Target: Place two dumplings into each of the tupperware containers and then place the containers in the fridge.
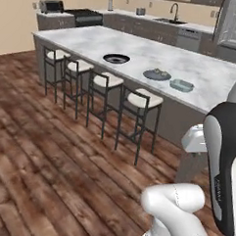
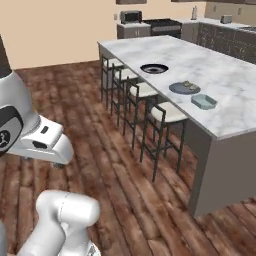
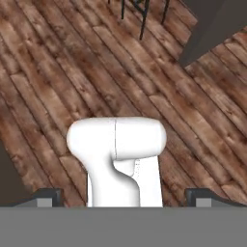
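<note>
On the tabletop point(image 1: 201, 70) sit one teal container point(image 1: 181, 85), one grey-blue plate point(image 1: 156, 75) carrying dumplings point(image 1: 160, 72) too small to count, and one navy-rimmed plate point(image 1: 116, 58). Four stools point(image 1: 140, 99) line its side. The pincer point(image 3: 126, 195) hangs wide and empty over the wooden floor point(image 3: 58, 72).

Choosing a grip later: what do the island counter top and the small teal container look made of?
Island counter top: looks like polished marble or stone, pale grey with cloudy veining. Teal container: probably thin translucent plastic, pale see-through walls; too small to be sure.
</note>
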You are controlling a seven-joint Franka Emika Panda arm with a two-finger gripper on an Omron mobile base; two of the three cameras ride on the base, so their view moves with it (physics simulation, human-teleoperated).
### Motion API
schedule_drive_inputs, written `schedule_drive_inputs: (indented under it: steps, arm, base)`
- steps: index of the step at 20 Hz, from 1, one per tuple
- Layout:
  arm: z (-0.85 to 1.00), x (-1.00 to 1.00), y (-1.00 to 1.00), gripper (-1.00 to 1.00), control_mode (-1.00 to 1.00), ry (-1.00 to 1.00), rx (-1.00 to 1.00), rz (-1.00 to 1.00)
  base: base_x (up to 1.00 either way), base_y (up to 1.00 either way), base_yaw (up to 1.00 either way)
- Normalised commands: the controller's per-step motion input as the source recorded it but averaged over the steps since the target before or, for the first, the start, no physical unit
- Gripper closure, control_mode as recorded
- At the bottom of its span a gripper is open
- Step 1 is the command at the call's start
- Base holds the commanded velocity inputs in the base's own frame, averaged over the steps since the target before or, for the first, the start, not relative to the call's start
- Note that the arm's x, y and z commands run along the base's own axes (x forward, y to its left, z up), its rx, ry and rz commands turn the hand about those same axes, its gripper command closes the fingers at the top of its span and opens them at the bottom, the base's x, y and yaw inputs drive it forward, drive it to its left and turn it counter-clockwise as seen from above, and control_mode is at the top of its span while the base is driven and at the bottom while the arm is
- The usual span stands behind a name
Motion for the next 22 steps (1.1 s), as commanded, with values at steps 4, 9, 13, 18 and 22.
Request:
schedule_drive_inputs:
  steps: [4, 9, 13, 18, 22]
  arm:
    - [0.00, 0.00, 0.00, -1.00, 1.00, 0.00, 0.00, 0.00]
    - [0.00, 0.00, 0.00, -1.00, 1.00, 0.00, 0.00, 0.00]
    - [0.00, 0.00, 0.00, -1.00, 1.00, 0.00, 0.00, 0.00]
    - [0.00, 0.00, 0.00, -1.00, 1.00, 0.00, 0.00, 0.00]
    - [0.00, 0.00, 0.00, -1.00, 1.00, 0.00, 0.00, 0.00]
  base:
    - [0.91, 0.84, -0.65]
    - [0.88, 0.84, -0.66]
    - [0.78, 0.88, -0.65]
    - [0.71, 0.87, -0.67]
    - [0.57, 0.95, -0.66]
